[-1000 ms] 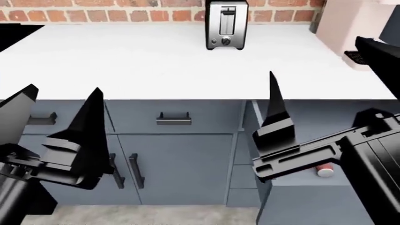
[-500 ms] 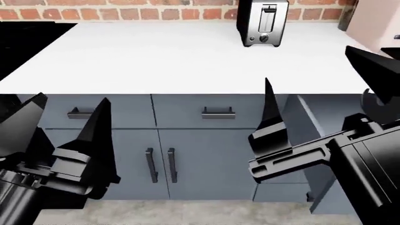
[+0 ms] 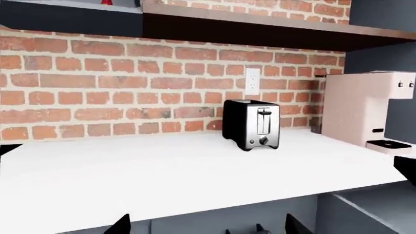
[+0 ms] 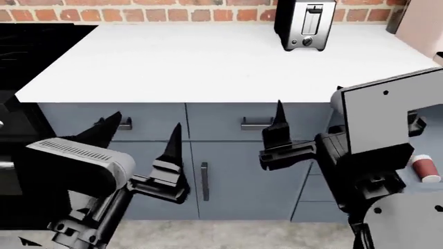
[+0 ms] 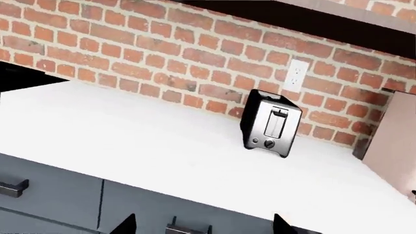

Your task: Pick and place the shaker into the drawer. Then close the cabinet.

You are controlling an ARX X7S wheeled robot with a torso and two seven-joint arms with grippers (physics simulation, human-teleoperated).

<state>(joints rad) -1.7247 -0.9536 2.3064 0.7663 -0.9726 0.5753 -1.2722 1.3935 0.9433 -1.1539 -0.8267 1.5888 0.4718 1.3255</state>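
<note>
We look down over the white tabletop [image 4: 207, 57], where a black and silver toaster [image 4: 304, 25] stands at the far side against the brick wall [image 3: 130, 83], with a pale coffee machine [image 3: 367, 109] well to its side. A black stove [image 4: 31, 49] borders the tabletop on our left. Below runs the cabinet [image 4: 229, 171], blue-grey with black bar handles [image 4: 203, 181] on its fronts. Our left pincer [image 4: 138, 150] hangs in front of the doors with its two pointed fingers [image 4: 171, 150] spread wide and nothing between them. Our right pincer [image 4: 277, 140] hangs before the cabinet too, yet only one finger shows clearly, since our own right arm [image 4: 387, 135] covers the rest, so we cannot tell how wide it stands. That same arm hides most of the drawer [image 4: 312, 181] at the right. The shaker [image 4: 424, 168], dark red with a white cap, lies on its side just past the arm, apparently inside the drawer, and neither pincer touches it.
</note>
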